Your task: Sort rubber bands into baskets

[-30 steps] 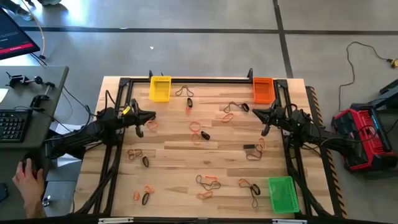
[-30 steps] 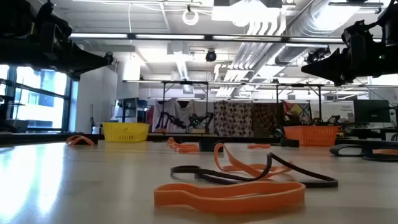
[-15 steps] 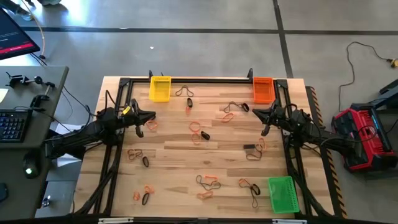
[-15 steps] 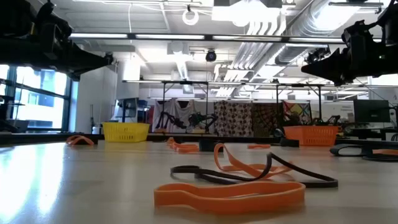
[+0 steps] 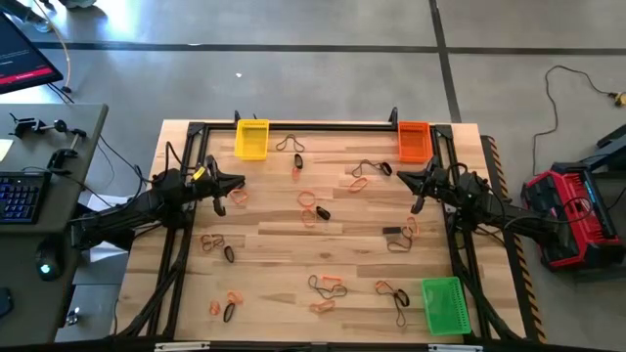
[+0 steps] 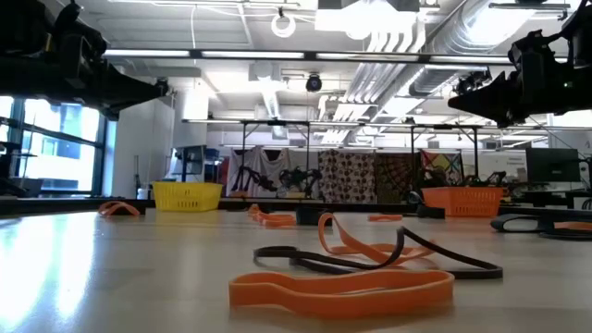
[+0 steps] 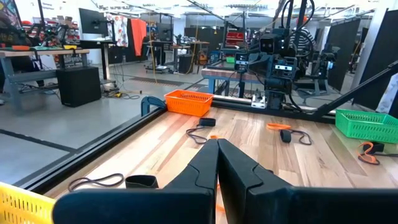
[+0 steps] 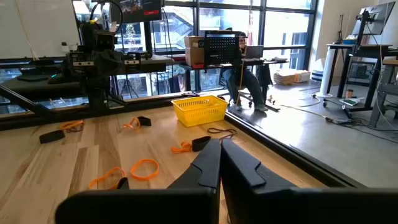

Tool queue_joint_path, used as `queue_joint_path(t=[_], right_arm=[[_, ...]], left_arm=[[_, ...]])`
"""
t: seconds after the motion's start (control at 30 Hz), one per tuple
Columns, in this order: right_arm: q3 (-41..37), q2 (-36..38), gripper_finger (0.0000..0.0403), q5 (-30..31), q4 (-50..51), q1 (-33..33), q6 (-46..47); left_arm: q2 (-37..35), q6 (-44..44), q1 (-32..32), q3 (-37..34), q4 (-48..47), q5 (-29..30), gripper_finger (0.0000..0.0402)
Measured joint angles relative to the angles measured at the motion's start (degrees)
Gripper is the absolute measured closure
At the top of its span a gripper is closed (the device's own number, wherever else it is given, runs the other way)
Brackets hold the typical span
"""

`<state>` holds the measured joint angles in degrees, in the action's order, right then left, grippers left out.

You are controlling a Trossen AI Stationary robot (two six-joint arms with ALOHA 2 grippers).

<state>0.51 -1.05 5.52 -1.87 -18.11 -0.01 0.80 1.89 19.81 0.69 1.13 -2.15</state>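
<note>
Many small orange, black and olive-tan rubber bands (image 5: 311, 206) lie flat and scattered over the wooden table. The yellow basket (image 5: 251, 138) stands at the far left, the orange basket (image 5: 414, 141) at the far right, the green basket (image 5: 443, 304) at the near right. My left gripper (image 5: 239, 182) hovers shut and empty above the table's left side, near an orange band (image 5: 238, 196). My right gripper (image 5: 401, 177) hovers shut and empty above the right side. Both point toward the table's middle; their shut fingers show in the left wrist view (image 7: 217, 144) and the right wrist view (image 8: 220, 143).
A black metal frame (image 5: 323, 125) runs along the table's far edge and down both sides. A red and black case (image 5: 574, 217) stands on the floor to the right. A desk with a keyboard (image 5: 20, 196) is at the left.
A person's hand at the desk on the left has drawn out of view. Both arms have kept still.
</note>
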Motion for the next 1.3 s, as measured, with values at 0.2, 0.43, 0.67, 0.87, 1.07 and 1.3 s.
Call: queue_joint_path(t=[0.2, 0.43, 0.67, 0.87, 1.07, 1.3], right_arm=[[0.0, 0.0, 0.0402, 0.0, 0.0, 0.0, 0.0], [0.0, 0.0, 0.0402, 0.0, 0.0, 0.0, 0.0], [0.0, 0.0, 0.0402, 0.0, 0.0, 0.0, 0.0], [0.0, 0.0, 0.0402, 0.0, 0.0, 0.0, 0.0], [0.0, 0.0, 0.0402, 0.0, 0.0, 0.0, 0.0], [0.0, 0.0, 0.0402, 0.0, 0.0, 0.0, 0.0]], left_arm=[[0.0, 0.0, 0.0, 0.0, 0.0, 0.0, 0.0401], [0.0, 0.0, 0.0, 0.0, 0.1, 0.0, 0.0401], [0.0, 3.9, -0.1, 0.0, 3.3, 0.8, 0.0401], [0.0, 5.1, -0.1, 0.0, 3.7, 1.2, 0.0401], [0.1, 2.1, -0.1, 0.0, 3.0, -2.6, 0.0401], [1.2, -1.1, -0.1, 0.0, 3.0, -7.6, 0.0401]])
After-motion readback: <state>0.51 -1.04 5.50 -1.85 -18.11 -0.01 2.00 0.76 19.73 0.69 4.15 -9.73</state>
